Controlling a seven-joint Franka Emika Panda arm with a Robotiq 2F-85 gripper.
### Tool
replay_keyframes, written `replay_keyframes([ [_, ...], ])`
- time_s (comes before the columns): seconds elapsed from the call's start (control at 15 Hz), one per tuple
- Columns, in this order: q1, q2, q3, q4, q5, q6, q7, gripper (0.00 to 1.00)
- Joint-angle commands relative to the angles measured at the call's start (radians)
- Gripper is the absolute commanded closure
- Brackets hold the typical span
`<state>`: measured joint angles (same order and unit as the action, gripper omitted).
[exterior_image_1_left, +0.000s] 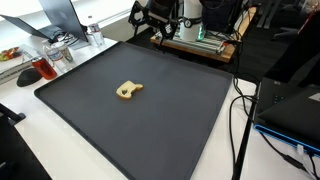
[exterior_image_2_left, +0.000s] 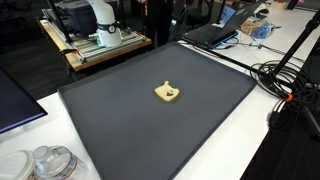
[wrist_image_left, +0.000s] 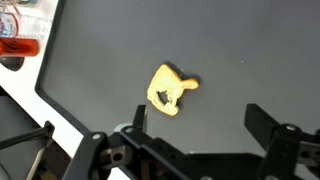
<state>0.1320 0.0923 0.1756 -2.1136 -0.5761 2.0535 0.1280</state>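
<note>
Overhead, the gripper (wrist_image_left: 197, 112) hangs with fingers spread wide, holding nothing. Well below its tips, the yellow piece (wrist_image_left: 170, 90) lies alone near the middle of the black mat (wrist_image_left: 250, 50), well apart from the edges.

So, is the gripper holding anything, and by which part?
Nothing is held: the gripper stands open, and the small yellow piece lies untouched on the dark mat.

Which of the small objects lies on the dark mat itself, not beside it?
The yellow piece, alone near the middle of the dark mat. The red container stands off the mat, on the white table.
</note>
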Motion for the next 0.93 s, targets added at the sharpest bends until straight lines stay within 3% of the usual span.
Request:
replay_keyframes([
  [0.0,0.038,0.111,-0.019,0.108,-0.075,-0.048,0.091,0.0],
  [0.33,0.075,0.242,-0.054,0.248,-0.114,-0.113,0.233,0.0],
  [0.87,0.114,0.471,-0.098,0.565,0.002,-0.298,0.295,0.0],
])
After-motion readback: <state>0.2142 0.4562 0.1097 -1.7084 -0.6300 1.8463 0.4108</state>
